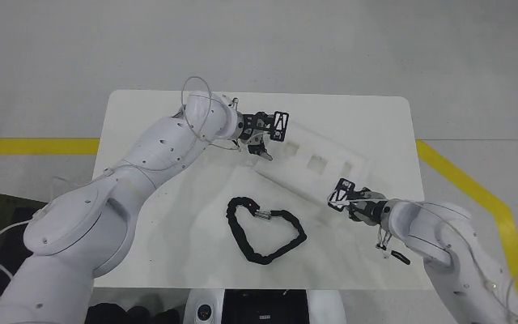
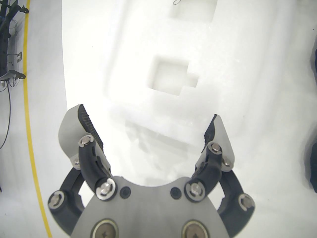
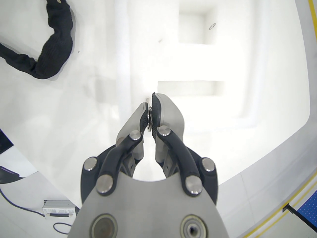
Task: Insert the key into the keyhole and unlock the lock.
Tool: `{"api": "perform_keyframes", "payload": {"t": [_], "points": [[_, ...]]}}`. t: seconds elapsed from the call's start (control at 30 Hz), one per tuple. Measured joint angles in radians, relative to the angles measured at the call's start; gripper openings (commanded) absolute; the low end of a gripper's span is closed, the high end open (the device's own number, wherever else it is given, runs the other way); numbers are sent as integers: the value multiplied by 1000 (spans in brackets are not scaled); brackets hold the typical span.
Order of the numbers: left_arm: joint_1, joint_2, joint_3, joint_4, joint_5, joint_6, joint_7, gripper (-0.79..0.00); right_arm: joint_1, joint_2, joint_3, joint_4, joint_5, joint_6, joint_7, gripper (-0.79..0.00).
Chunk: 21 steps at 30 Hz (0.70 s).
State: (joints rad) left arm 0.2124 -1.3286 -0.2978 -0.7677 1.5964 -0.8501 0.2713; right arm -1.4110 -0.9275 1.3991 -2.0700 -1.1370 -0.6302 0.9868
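Our right tool (image 3: 149, 102) is clamped on the key (image 3: 149, 118). We see the key edge-on, as a thin metal sliver between the rubber pads. Its long axis runs along the fingers, but we cannot tell which way its blade points.

The chain lock (image 1: 235, 220) lies on the desk (image 1: 356, 243) in a closed, heart-shaped loop. It sits well apart from the right tool, off to the side nearer our left arm, and touches neither tool. Its bare metal lock end (image 1: 263, 214) is on the loop's far side, facing the left tool (image 2: 148, 115). The metal end's long axis lies roughly across the desk, running from one arm's side to the other. The keyhole is too small for us to make out.

The left tool stands wide open with nothing between its pads. It hovers over one end of the white foam tray (image 1: 356, 170), with a square recess (image 2: 171, 77) just beyond its fingertips. The right tool hangs at the tray's opposite end, just beside its edge.
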Motion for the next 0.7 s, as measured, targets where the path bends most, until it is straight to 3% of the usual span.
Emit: {"api": "perform_keyframes", "payload": {"t": [0.3, 0.7], "points": [[4, -22, 0, 37, 42, -5, 29, 0, -69, 11, 128, 48, 186, -34, -133, -785], [1, -40, -15, 67, 79, 0, 59, 0, -164, 29, 289, 46, 287, -63, -160, -785]]}}
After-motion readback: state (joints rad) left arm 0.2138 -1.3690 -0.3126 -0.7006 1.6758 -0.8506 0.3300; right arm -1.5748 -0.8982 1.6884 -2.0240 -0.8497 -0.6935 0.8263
